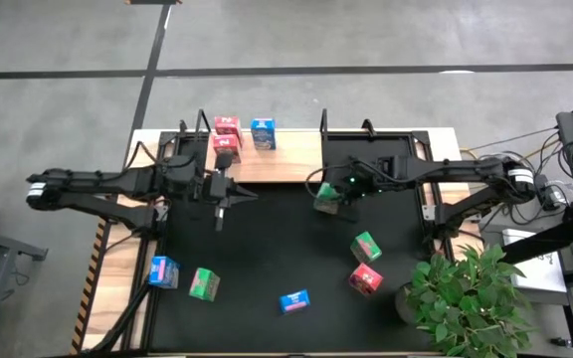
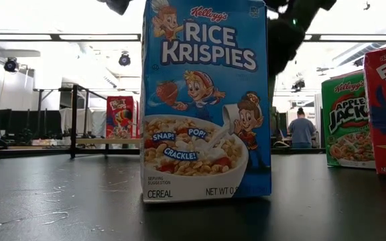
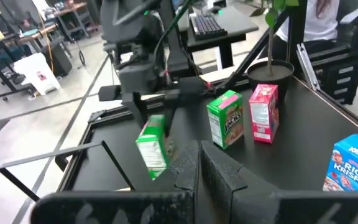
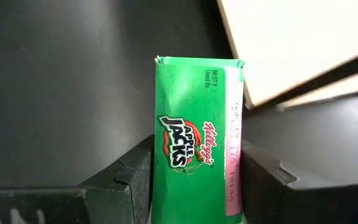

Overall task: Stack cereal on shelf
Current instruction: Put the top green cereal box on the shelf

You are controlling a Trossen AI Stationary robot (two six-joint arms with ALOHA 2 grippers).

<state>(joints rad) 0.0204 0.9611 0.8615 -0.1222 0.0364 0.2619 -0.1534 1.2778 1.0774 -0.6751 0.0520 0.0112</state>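
The shelf [image 1: 286, 159] is a light wooden board at the table's far edge; two pink-red cereal boxes [image 1: 226, 134] and a blue one [image 1: 263, 132] stand on it. My right gripper [image 1: 331, 191] is shut on a green Apple Jacks box [image 4: 197, 149] over the black mat, just near of the board's corner [image 4: 291, 43]. My left gripper [image 1: 220, 207] is shut and hovers over the mat near the board, holding nothing. On the mat stand two blue boxes [image 1: 163, 270] [image 1: 293, 300], two green [image 1: 204, 284] [image 1: 366, 246] and one pink-red [image 1: 365, 279]. My right gripper pinches the green box between its two fingers [image 4: 135, 177], one on each broad face, at the box's upper part [image 3: 151, 127]. The fingers come from above, pointing down. The box hangs tilted below them, lifted clear of the mat.
A potted plant [image 1: 461, 298] stands at the mat's near right corner. Thin black posts [image 1: 323, 124] rise at the board's ends. In the low view, a blue Rice Krispies box [image 2: 206, 100] fills the foreground, and a person [image 2: 301, 130] stands far behind the table.
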